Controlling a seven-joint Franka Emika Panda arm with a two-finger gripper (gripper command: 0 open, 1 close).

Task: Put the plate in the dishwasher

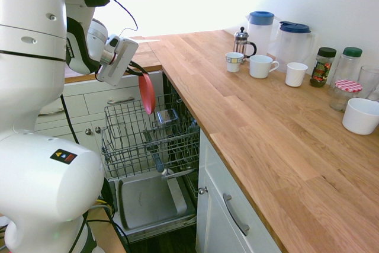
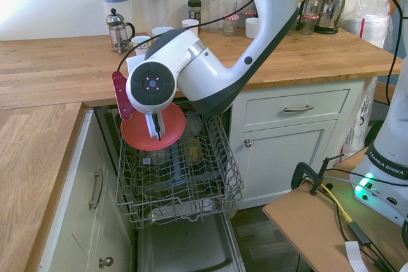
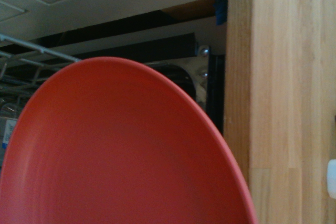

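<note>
First exterior: gripper [image 1: 141, 74] clamped on the plate [image 1: 147, 94], held on edge above the pulled-out wire rack [image 1: 151, 140] of the dishwasher [image 1: 155, 205]; second exterior: plate [image 2: 153, 128] hangs upright over the rack's rear; wrist: plate [image 3: 121, 150] fills most of the view, beside the wooden countertop [image 3: 283, 87].

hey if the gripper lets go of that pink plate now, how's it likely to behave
The plate looks rigid, so it shouldn't flex. It hangs on edge above the rack, so it would likely drop between the wires or tip over. Its matte finish suggests it's not very slippery.
</note>
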